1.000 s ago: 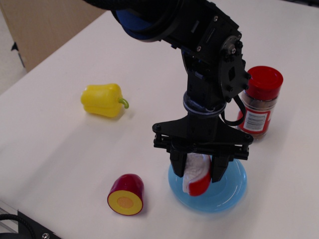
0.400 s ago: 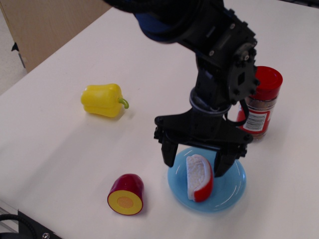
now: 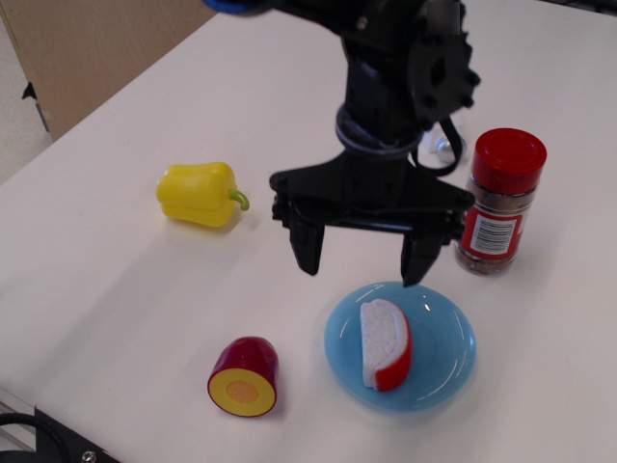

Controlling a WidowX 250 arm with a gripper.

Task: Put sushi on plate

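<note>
The sushi [image 3: 385,344] lies on the blue plate [image 3: 453,340] near the counter's front edge. The gripper [image 3: 362,260] hangs above it, jaws wide apart and empty. The placing step looks done; next it only needs to move away.

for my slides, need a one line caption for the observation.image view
Open gripper above the table, sushi lying released on the blue plate.

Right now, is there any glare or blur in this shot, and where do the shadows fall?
In the observation.image view: soft overhead light; the plate shows faint glossy sheen around the sushi; the open pincer and arm look slightly motion-soft; the yellow pepper casts only a weak shadow on the table.
</note>
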